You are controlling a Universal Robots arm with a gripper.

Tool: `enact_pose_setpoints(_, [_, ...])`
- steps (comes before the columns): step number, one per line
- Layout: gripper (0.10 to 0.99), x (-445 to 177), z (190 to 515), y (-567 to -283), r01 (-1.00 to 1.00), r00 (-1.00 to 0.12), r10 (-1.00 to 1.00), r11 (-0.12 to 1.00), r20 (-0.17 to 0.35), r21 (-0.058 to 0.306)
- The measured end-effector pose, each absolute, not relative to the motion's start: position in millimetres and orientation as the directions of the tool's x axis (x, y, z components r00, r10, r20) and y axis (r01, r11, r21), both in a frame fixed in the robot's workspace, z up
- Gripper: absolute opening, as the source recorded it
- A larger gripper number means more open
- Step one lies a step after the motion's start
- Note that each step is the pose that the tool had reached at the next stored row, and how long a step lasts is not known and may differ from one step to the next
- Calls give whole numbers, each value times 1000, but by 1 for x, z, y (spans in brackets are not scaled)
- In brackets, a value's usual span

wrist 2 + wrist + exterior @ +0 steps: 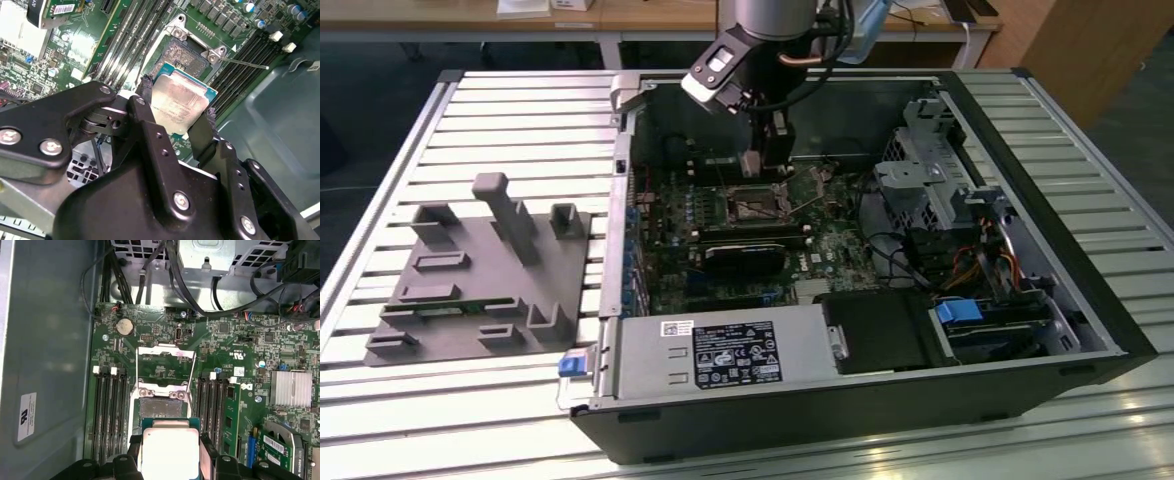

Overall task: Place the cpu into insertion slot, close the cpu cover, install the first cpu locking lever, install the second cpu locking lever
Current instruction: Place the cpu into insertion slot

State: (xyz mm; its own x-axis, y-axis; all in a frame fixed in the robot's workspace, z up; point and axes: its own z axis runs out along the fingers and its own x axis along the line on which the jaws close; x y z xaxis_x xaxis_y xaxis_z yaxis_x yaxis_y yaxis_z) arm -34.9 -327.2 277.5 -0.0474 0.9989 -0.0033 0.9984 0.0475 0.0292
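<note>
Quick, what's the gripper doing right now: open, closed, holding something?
Gripper: shut on the cpu, held just above the slot, not seated.

The silvery-grey cpu (pixel 180 102) is teal-edged, the hand (pixel 170 454) black, the circuit board (pixel 165 322) green.

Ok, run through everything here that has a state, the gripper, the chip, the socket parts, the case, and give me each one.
gripper: shut on the cpu's opposite edges.
cpu: held in the air, not seated.
insertion slot: empty, uncovered.
cpu cover: swung open, standing up.
locking lever: unlatched, sticking out sideways.
computer case: lying down, side open.
</note>
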Motion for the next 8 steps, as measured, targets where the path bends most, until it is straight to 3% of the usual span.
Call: enact_pose_setpoints(8, [537,-35,273,-327,999,-45,999,45,-7,29])
